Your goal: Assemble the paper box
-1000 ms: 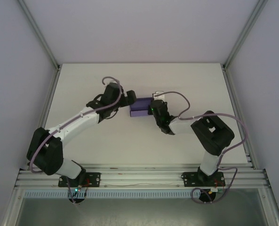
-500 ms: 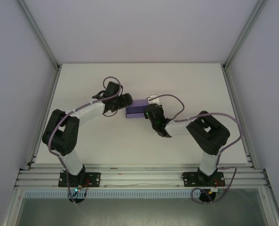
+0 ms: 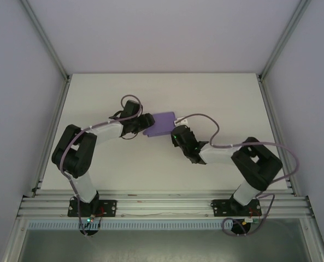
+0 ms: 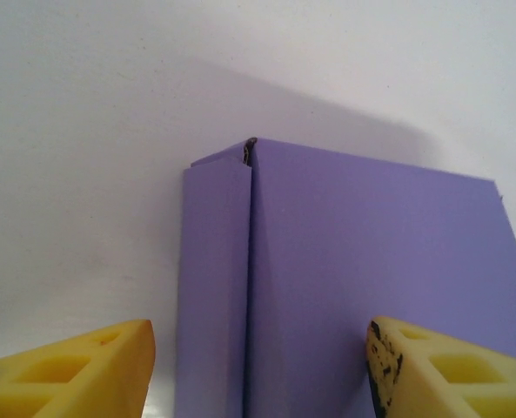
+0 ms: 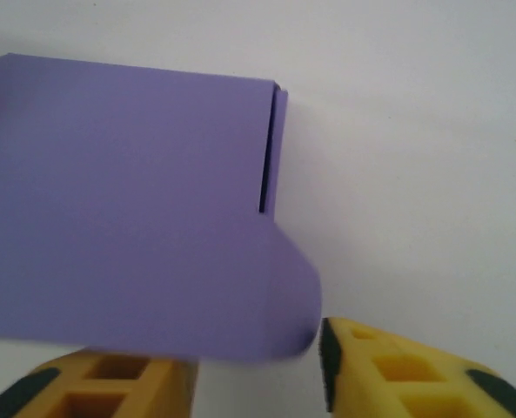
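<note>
The purple paper box (image 3: 160, 123) lies on the white table between my two grippers. My left gripper (image 3: 144, 121) sits at the box's left end. In the left wrist view its yellow fingers (image 4: 83, 370) stand apart on either side of the box's left edge, and the left finger is clear of the card. A folded side panel (image 4: 212, 287) runs along the box's left edge. My right gripper (image 3: 175, 131) is at the box's near right corner, open. A rounded flap (image 5: 284, 296) of the box (image 5: 127, 192) hangs over its left finger (image 5: 110, 383).
The white table (image 3: 151, 164) is bounded by white walls and aluminium posts (image 3: 47, 38) at the back corners. The rail with both arm bases (image 3: 162, 204) runs along the near edge. Cables loop over both arms.
My right gripper has opened and let go of the box. My left gripper's jaws have narrowed and its arm has folded back. The box has tipped flatter and shifted slightly left.
</note>
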